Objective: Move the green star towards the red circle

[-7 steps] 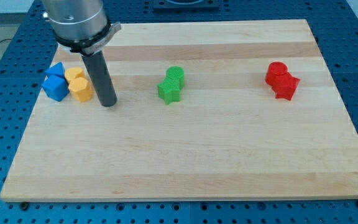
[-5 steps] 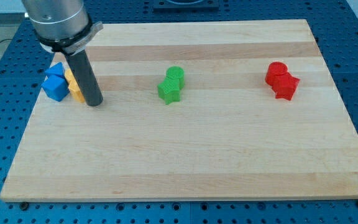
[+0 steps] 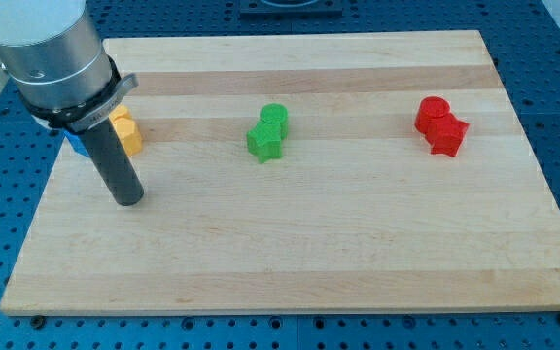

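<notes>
A: Camera view: where is my tip (image 3: pixel 127 200)?
B: On the surface (image 3: pixel 358 243), view's left, below the yellow blocks (image 3: pixel 127 132) (blue blocks (image 3: pixel 78 146) mostly hidden). No end effector jaws, nothing held.
A: Green star (image 3: pixel 264 142)?
B: Mid-surface, touching the green cylinder (image 3: pixel 274 118), well apart from the red circle (image 3: pixel 432 114).

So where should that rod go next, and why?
Probably slide my tip rightward to just left of the green star. The tip sits far off at the view's left, and the red circle lies to the star's right, so pushing must start from the left.

Two green blocks (image 3: pixel 267 132), two red blocks (image 3: pixel 440 126), two yellow blocks (image 3: pixel 125 129), two mostly hidden blue blocks (image 3: pixel 76 146), one bench (image 3: pixel 358 253).
</notes>
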